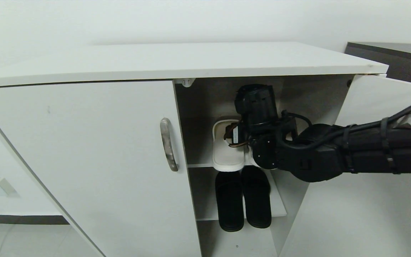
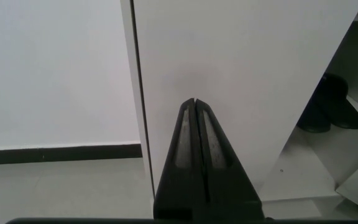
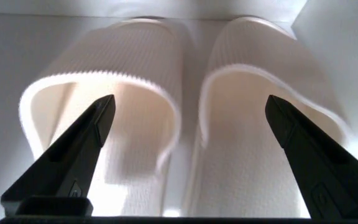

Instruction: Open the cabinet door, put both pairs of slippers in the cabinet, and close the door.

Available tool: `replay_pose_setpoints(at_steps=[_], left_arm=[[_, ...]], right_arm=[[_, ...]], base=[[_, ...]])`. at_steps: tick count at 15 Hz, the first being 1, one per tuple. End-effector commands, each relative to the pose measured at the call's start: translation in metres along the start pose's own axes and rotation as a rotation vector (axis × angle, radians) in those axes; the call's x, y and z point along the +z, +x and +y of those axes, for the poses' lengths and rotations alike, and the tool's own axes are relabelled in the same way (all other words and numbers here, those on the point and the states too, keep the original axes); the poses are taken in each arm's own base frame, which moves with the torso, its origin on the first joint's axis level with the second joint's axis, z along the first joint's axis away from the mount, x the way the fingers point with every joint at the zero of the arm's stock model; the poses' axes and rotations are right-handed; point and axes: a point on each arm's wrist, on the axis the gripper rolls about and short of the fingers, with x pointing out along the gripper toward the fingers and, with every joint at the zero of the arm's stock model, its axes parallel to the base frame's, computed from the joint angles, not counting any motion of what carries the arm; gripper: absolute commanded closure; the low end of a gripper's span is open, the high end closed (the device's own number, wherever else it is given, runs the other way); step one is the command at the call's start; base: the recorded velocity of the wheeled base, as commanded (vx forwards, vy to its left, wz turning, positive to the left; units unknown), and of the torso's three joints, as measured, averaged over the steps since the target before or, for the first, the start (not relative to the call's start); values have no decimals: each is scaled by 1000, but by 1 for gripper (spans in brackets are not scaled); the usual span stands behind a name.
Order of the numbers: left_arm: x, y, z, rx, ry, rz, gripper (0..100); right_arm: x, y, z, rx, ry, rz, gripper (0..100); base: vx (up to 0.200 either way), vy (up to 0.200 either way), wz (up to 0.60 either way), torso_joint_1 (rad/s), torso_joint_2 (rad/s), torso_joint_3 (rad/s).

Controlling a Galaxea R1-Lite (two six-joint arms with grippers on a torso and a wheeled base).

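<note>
Both pairs in cabinet: white slippers on upper shelf, black slippers at 6 o'clock. Right tool released, spread to clear white pair; left tool clenched, empty. Door open.

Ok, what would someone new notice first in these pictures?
The robot's black right arm extends into the open white cabinet, its right gripper open close to a pair of white ribbed slippers on the upper shelf. A pair of black slippers lies side by side on the lower shelf beneath.
</note>
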Motion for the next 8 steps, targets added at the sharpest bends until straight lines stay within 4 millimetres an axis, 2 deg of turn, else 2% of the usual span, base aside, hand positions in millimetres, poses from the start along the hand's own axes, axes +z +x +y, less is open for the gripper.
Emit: replay_pose_setpoints(at_steps=[1, 4, 8], left_arm=[[0, 0, 0, 0, 0, 1, 100], [0, 0, 0, 0, 0, 1, 100], [0, 0, 0, 0, 0, 1, 100]], right_arm=[[16, -33, -12, 34, 17, -23, 0], [11, -65, -21, 90, 8, -20, 0], [-12, -91, -40, 240, 1, -7, 0]], base=[[0, 0, 0, 0, 0, 0], [0, 0, 0, 0, 0, 0], [0, 0, 0, 0, 0, 0]])
